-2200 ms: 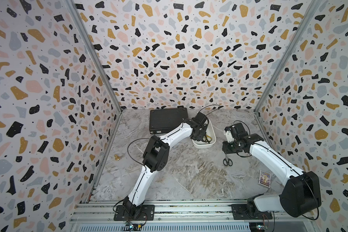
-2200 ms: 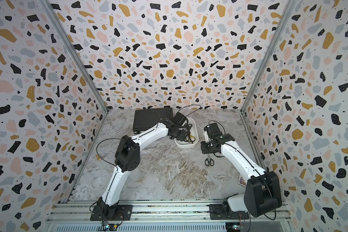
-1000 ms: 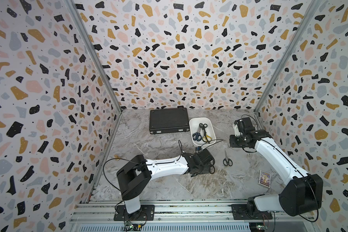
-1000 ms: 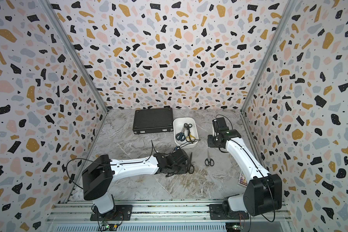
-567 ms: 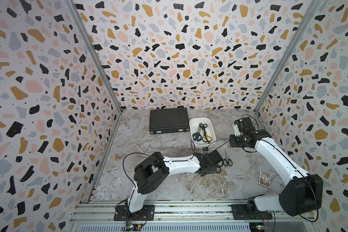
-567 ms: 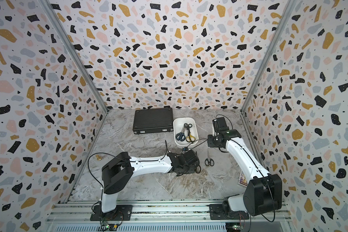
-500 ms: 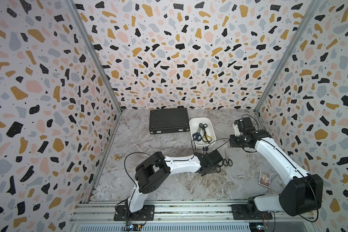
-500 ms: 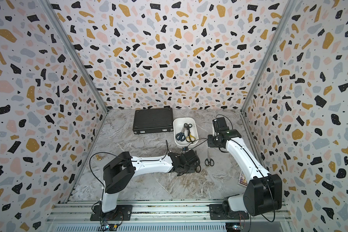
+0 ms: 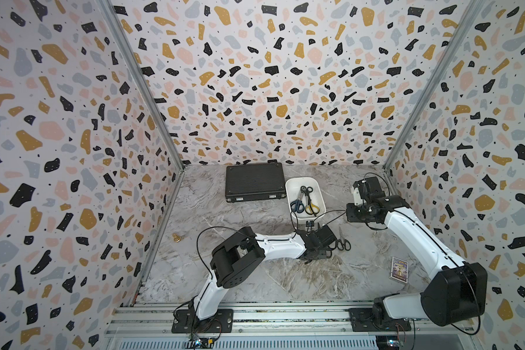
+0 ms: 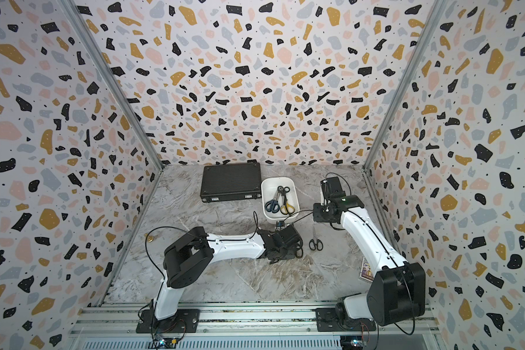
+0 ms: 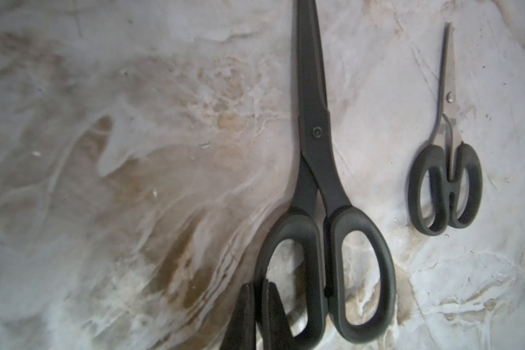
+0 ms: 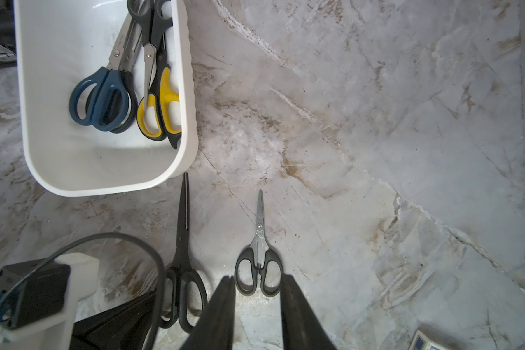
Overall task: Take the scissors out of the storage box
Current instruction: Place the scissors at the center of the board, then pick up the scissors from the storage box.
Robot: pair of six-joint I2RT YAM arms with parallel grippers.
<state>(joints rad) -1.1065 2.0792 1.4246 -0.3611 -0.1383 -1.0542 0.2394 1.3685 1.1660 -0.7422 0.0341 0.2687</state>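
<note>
Where the storage box [image 9: 293,186] stands, a black case [image 9: 254,181] lies just beside.

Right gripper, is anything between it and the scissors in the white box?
Nothing visible blocks the right gripper. The box is open-topped; only long black scissors and a small pair lie on the table between. The left arm's cable loops nearby.

Terrazzo-patterned walls [image 9: 270,75], grey veined floor [image 9: 300,281], possibly marble
</note>
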